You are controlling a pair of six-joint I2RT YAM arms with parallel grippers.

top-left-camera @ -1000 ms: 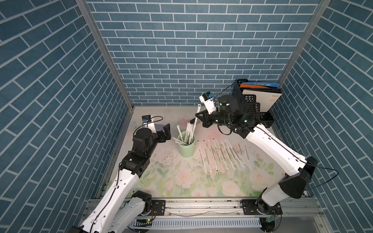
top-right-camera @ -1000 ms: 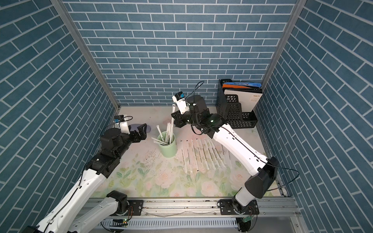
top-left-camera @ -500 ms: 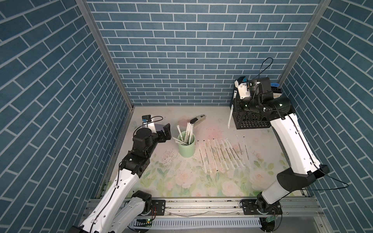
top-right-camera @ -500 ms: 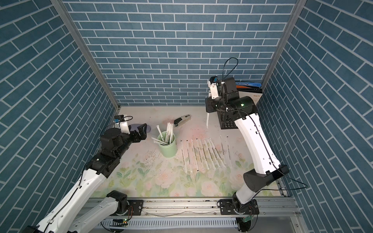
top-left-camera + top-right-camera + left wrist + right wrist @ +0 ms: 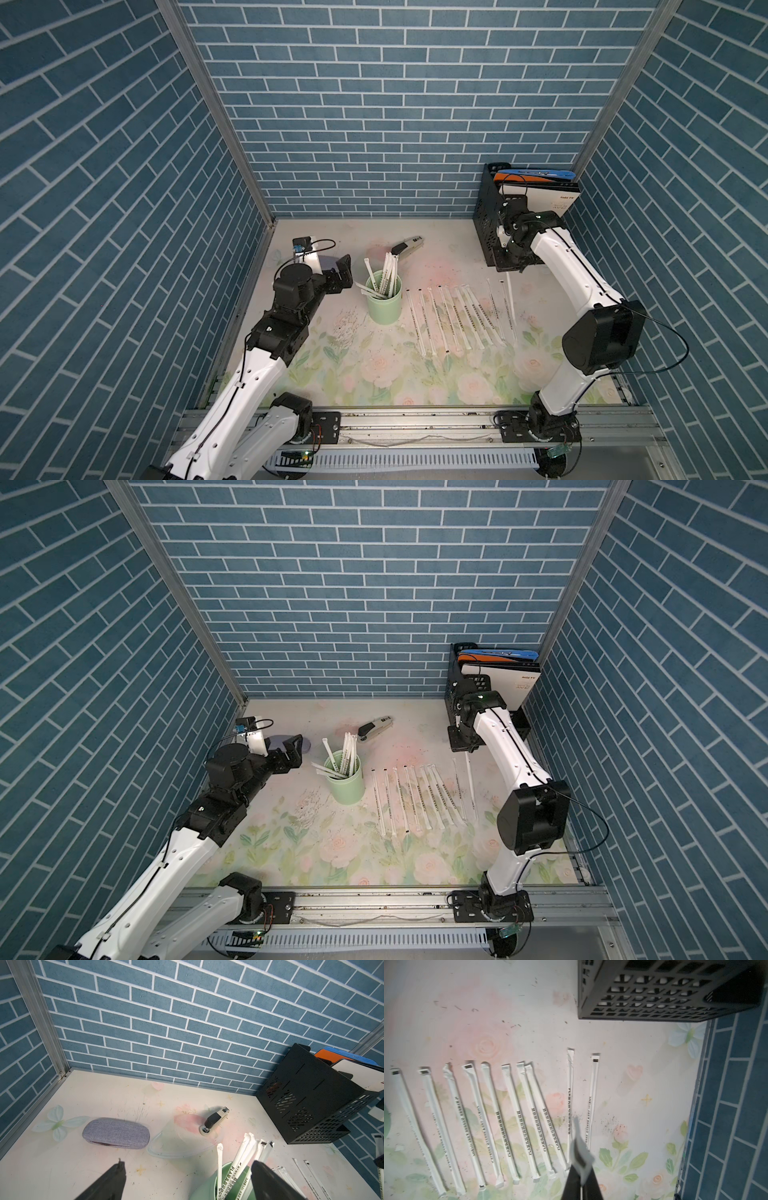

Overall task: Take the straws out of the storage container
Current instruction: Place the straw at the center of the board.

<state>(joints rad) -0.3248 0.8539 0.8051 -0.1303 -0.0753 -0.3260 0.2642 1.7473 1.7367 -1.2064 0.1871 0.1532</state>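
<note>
Right end effector [image 5: 581, 1169] gripping straw [image 5: 579, 1147], close beside file holder [image 5: 654, 1001] edge

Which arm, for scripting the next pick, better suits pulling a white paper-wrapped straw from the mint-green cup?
Left: left gripper open beside the cup; right gripper shut on a straw.

**Your two arms: white shells, black joints, one silver rail**

You have a left arm [image 5: 249, 374] and a right arm [image 5: 573, 274], each made of glossy white link covers with rows of small dark screw dots, set between rounded matte black joint housings. Thin black cables [image 5: 685, 347] loop off both. The left hand [image 5: 343, 272] and right hand [image 5: 581, 1186] have plain black tapered fingers. A white camera bracket [image 5: 309, 259] with a blue-topped module rides the left wrist. A green light [image 5: 481, 696] glows on the right one. Black base plates [image 5: 515, 428] are screwed to the silver aluminium rail [image 5: 415, 422].
</note>
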